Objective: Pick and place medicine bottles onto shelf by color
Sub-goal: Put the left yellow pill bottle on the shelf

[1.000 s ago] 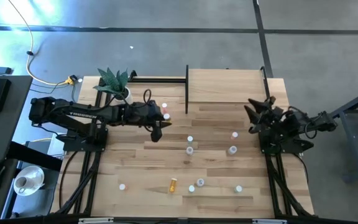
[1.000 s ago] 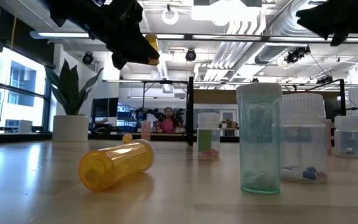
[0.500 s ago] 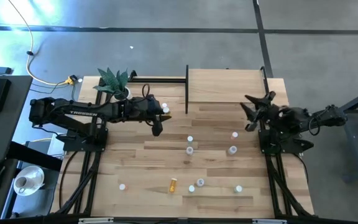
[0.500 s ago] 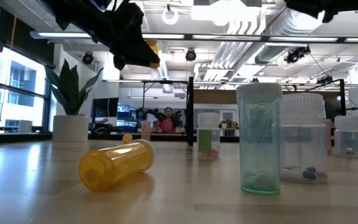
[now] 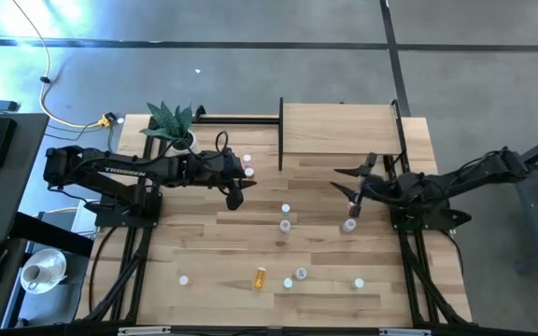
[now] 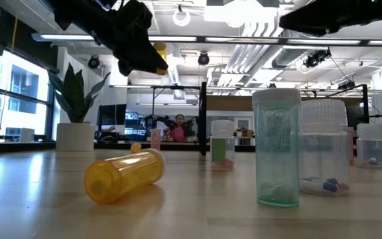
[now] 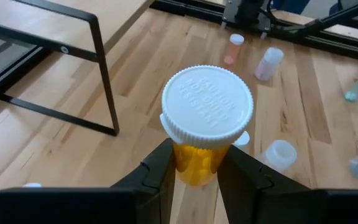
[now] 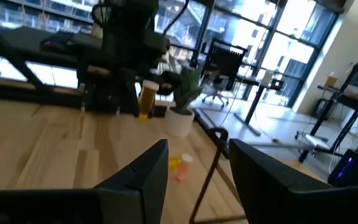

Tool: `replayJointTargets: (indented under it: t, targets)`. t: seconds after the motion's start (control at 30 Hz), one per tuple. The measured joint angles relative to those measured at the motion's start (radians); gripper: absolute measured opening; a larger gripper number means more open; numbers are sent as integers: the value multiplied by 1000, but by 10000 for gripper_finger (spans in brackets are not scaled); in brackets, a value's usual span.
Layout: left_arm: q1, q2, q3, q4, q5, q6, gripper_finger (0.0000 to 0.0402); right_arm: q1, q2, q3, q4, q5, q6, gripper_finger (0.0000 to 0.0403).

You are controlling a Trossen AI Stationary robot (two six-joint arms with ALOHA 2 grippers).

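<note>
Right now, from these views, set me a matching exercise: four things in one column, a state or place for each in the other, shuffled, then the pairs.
Things:
1. left hand
2. right hand
3. orange bottle near the table's front edge
4. plant pot

States or places:
A. lying on its side on the table
B. shut on an orange white-capped bottle
C. open, holding nothing, out over the table
D. standing at the table's back left corner

Pairs: 1-B, 2-C, 3-A, 4-D

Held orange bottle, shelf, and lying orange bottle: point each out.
Held orange bottle [image 7: 207,106]: left wrist view, on its white cap.
Shelf [image 5: 339,129]: high view, bare board top.
Lying orange bottle [image 6: 125,174]: low view, mid-body.
</note>
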Motion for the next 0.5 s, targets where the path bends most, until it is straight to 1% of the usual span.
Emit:
replayJointTargets:
  t: [0.07, 0.13, 0.23, 0.37, 0.5]
  targets:
    - [0, 0, 0, 4, 0, 12, 90, -14, 44, 1, 85, -17, -8, 161]
    - [0, 0, 0, 5, 0, 24, 90, -39, 87, 1, 151, -57, -22, 161]
    - [0, 0, 0, 12, 0, 32, 90, -87, 143, 4, 214, -99, -25, 162]
    - [2, 0, 0, 62, -1, 105, 90, -155, 220, 48, 219, -105, 16, 171]
    - [2, 0, 0, 71, 0, 142, 90, -199, 311, 82, 180, -183, 85, 182]
